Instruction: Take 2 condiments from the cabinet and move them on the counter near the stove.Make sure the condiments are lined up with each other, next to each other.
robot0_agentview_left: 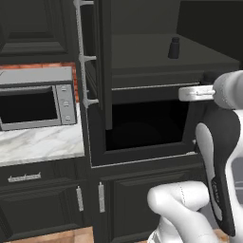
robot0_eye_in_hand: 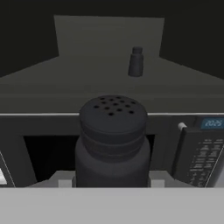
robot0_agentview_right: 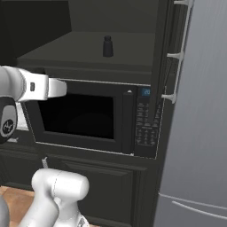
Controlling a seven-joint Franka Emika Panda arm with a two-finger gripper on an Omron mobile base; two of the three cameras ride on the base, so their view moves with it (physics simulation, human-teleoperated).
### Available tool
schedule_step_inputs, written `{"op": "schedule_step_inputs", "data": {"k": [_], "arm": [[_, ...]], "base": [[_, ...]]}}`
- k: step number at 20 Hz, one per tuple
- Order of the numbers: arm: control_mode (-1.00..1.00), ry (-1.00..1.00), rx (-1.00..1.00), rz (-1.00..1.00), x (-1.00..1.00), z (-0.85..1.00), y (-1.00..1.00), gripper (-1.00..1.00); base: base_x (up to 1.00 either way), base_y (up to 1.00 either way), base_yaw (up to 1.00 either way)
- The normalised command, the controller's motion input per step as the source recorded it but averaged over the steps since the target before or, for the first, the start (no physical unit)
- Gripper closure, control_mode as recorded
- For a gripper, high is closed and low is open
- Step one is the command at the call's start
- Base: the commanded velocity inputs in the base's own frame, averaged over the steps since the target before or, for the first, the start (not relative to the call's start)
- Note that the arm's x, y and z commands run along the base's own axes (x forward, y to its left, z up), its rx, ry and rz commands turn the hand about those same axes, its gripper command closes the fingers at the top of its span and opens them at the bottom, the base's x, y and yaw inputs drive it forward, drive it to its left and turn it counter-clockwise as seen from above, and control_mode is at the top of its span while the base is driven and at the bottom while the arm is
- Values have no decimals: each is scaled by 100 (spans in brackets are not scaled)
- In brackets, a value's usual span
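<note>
The dark shelf (robot0_agentview_left: pixel 142 59) inside the open cabinet (robot0_agentview_left: pixel 97 66) carries one small black shaker (robot0_agentview_left: pixel 174 48), standing upright toward the front. Left of the cabinet, a silver microwave (robot0_agentview_left: pixel 35 97) sits on the marble worktop (robot0_agentview_left: pixel 42 144).

- One shaker bottle (robot0_eye_in_hand: pixel 113 140) is held in the gripper, in front of the cabinet shelf (robot0_eye_in_hand: pixel 52 87).
- A second shaker bottle (robot0_eye_in_hand: pixel 136 62) is standing near the front of that shelf.
- A built-in microwave (robot0_agentview_right: pixel 88 117) is sitting below the shelf.

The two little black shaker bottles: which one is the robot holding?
The black shaker bottle with the holed top, clamped in the pincer before the cabinet. The other black bottle stands alone on the dark shelf.
</note>
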Motion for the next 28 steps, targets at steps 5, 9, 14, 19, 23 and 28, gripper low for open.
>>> {"op": "schedule_step_inputs", "data": {"k": [5,9,14,19,23,28], "arm": [[-100,0,0,0,-14,-23,-10,100],[-100,0,0,0,-8,-22,-25,100],[-100,0,0,0,-8,-5,-4,100],[-100,0,0,0,-1,-1,0,100],[-100,0,0,0,0,0,0,100],[100,0,0,0,0,0,0,100]], "base": [[0,0,0],[0,0,0],[0,0,0],[0,0,0],[0,0,0],[-21,0,0]]}}
